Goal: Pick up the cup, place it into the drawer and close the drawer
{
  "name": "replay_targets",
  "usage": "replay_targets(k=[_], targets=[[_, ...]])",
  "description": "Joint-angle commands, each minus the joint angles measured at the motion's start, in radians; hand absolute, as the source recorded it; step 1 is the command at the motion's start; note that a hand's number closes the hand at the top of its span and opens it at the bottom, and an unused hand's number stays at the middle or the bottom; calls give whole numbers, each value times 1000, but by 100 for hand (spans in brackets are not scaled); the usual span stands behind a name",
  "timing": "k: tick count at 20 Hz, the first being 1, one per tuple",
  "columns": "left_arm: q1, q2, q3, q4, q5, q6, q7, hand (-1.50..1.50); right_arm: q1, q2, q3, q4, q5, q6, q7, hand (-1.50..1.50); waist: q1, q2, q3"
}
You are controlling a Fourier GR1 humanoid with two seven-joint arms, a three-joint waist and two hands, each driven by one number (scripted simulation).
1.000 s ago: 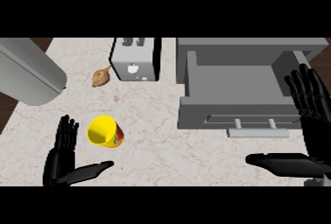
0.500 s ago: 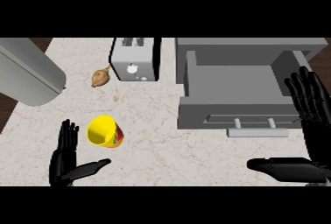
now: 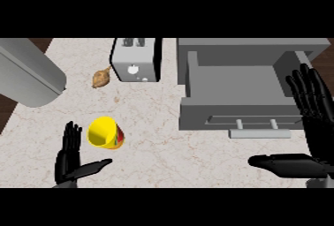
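Note:
A yellow cup [image 3: 105, 132] with a red and green band stands upright on the marble counter, its mouth facing up. My left hand [image 3: 70, 156] is open just left of and below the cup, fingers straight and thumb out toward it, apart from it. The grey drawer [image 3: 243, 98] stands pulled open at the right, its handle [image 3: 258, 125] on the front panel. My right hand [image 3: 312, 128] is open at the right edge, fingers pointing up beside the drawer's right wall and thumb stretched left below the handle.
A silver toaster [image 3: 135, 59] stands at the back middle, with a brown food item [image 3: 101, 78] to its left. A large grey cylinder [image 3: 26, 73] fills the upper left corner. The dark counter edge runs along the left.
My left hand has crept slightly right and up toward the cup. The right hand, cup and drawer look unchanged.

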Motion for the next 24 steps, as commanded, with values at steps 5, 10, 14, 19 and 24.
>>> replay_targets(k=[5, 10, 14, 19, 24], targets=[[-155, 22, 21, 219, -10, -9, -94, -150, 53, 51, 71, -49, 68, -25, -13, -150, -4, 1, 0], [-164, -5, 23, 299, -21, -20, -181, -150, -7, 10, -8, 52, 12, 4, -44, -150, -9, 4, -1], [-199, 19, 40, 308, 0, -74, -151, -150, -16, -3, -14, 56, 4, 19, -41, -150, -9, 4, -1], [-241, 36, 43, 301, 10, -143, -123, -150, -41, -1, -11, 32, -16, 21, 3, -150, -9, 3, -1], [-245, 32, 41, 303, 13, -216, -164, -150, 23, 3, 13, -13, 2, 30, 12, -150, -16, 5, -2]])
